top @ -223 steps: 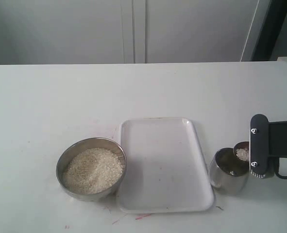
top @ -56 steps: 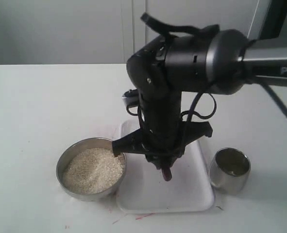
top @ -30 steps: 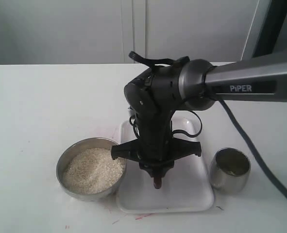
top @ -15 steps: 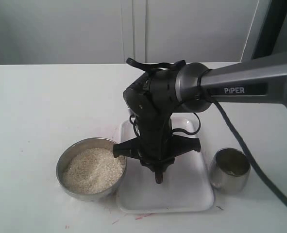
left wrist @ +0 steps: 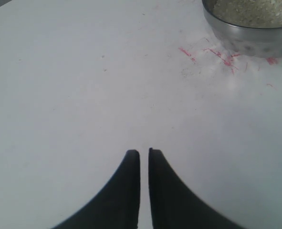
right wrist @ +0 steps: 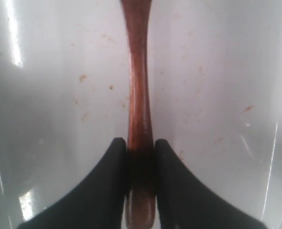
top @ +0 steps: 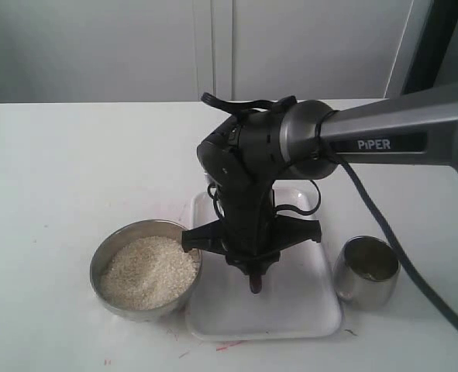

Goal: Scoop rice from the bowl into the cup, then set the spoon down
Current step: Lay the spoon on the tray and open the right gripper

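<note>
The right end effector (right wrist: 140, 145) is clamping the spoon (right wrist: 138, 76) by its handle above the white tray (top: 306, 298), lower centre; the bowl (top: 143, 313) of rice (top: 147, 271) is sitting lower left, the cup (top: 366, 273) lower right. The left end effector (left wrist: 144, 155), jaws together, is hovering over the worktop (left wrist: 59, 95).

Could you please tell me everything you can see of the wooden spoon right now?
The spoon is slim, glossy, reddish-brown wood. Mostly its long thin handle shows, clamped near one end in the right pincer and pointing down at the white tray. Its bowl end runs out of view, and whether it touches the tray cannot be told.
</note>
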